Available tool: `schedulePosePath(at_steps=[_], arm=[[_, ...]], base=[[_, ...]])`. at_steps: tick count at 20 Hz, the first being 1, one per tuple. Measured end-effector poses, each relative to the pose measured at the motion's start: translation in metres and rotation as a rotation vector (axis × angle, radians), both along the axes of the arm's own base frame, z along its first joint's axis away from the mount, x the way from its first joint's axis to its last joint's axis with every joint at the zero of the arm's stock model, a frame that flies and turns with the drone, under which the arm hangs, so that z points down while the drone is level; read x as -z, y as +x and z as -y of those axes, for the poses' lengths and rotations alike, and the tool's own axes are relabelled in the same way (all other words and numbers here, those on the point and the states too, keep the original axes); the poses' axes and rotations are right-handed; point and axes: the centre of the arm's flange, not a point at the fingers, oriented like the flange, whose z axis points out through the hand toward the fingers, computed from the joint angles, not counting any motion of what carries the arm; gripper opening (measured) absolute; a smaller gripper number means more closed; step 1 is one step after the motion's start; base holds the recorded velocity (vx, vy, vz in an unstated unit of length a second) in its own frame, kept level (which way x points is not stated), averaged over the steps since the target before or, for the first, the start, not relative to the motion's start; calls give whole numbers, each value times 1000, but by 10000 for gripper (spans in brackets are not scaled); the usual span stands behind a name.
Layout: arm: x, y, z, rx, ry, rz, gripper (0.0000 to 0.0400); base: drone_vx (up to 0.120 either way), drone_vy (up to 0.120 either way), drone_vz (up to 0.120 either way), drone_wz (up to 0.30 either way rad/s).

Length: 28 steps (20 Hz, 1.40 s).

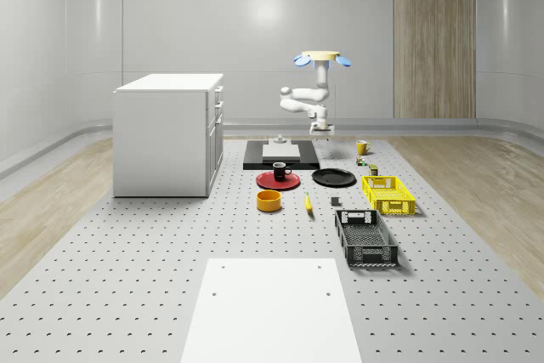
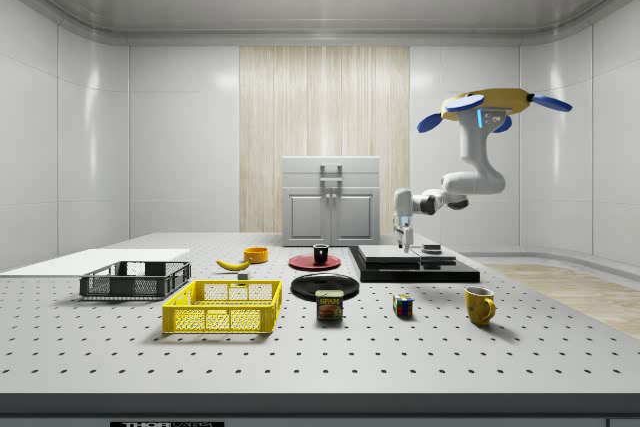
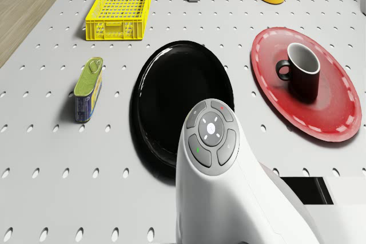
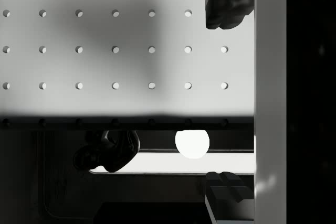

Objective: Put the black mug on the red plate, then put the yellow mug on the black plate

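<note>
The black mug [image 1: 280, 171] [image 2: 321, 254] [image 3: 303, 72] stands upright on the red plate [image 1: 274, 182] [image 2: 300, 263] [image 3: 337, 104]. Beside it lies the bare black plate [image 1: 333, 178] [image 2: 325, 287] [image 3: 171, 90]. The yellow mug [image 1: 363, 147] [image 2: 480, 305] stands on the table, towards the whole-scene view's right. The drone [image 1: 321, 59] [image 2: 495, 105] hovers behind the plates, by the black platform [image 1: 255, 159] [image 2: 420, 272]. My gripper [image 1: 320, 129] [image 2: 405, 242] [image 4: 223, 98] hangs open over that platform's edge, holding nothing, well short of the yellow mug.
A white cabinet [image 1: 168, 133] stands at the whole-scene view's left. A yellow crate [image 1: 388, 194] [image 3: 121, 4], black crate [image 1: 365, 238], yellow bowl [image 1: 269, 201], banana [image 1: 308, 203], can [image 2: 329, 305] [image 3: 88, 90] and colour cube [image 2: 402, 306] lie around the plates.
</note>
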Motion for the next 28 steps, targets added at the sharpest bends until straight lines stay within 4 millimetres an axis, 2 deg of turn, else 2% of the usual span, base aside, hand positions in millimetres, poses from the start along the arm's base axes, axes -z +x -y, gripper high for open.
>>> schedulePosePath(at_steps=[8,12,28], arm=[[0,0,0,0,0,0,400],[0,0,0,0,0,0,400],[0,0,0,0,0,0,400]], base=[[-120,120,0,0],[0,120,0,0],[-120,120,0,0]])
